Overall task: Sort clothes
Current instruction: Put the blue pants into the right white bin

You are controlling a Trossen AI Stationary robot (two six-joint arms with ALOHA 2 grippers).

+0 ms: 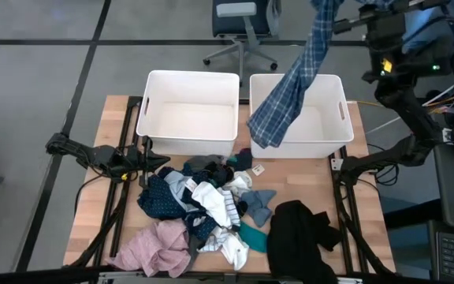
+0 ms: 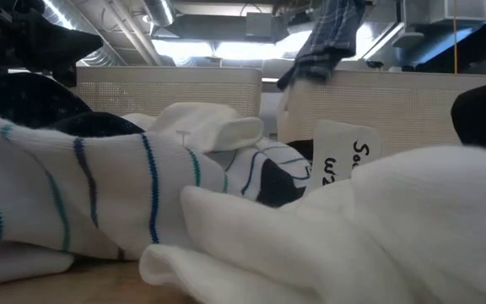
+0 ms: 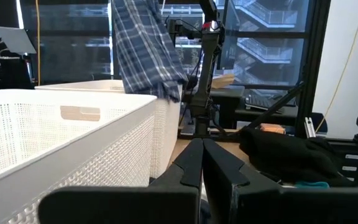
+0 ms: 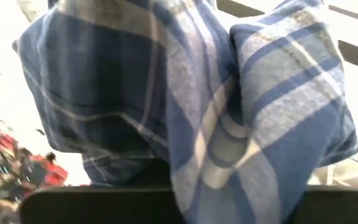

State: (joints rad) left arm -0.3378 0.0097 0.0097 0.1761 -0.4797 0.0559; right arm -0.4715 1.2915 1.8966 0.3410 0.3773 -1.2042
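Note:
A blue plaid garment (image 1: pixel 294 87) hangs long from my right gripper (image 1: pixel 329 12), which is raised high over the right white tub (image 1: pixel 345 110) and shut on the cloth. The garment also shows in the low view (image 2: pixel 323 38) and in the left wrist view (image 3: pixel 145 50). The other clothes lie in a heap (image 1: pixel 203 201) on the table's near half, with a pink piece (image 1: pixel 160 248) and a black one (image 1: pixel 298 233). My left gripper (image 1: pixel 158 162) (image 3: pixel 202 162) rests shut at the table's left, by the left tub (image 1: pixel 152 102). My right gripper holds the plaid garment by its upper end (image 1: pixel 321 20). Bunched cloth (image 4: pixel 185 112) covers the fingers in the right wrist view, so the kind of hold and the number of layers do not show. The garment hangs slack below, its lower end (image 1: pixel 265 134) near the right tub's rim; whether it touches, I cannot tell.
Two white tubs stand side by side at the table's far edge. White socks (image 2: pixel 226 211) lie close before the low camera. An office chair (image 1: pixel 243 24) stands beyond the table. Bare wood shows along the table's left (image 1: pixel 101 213) and right (image 1: pixel 365 213) edges.

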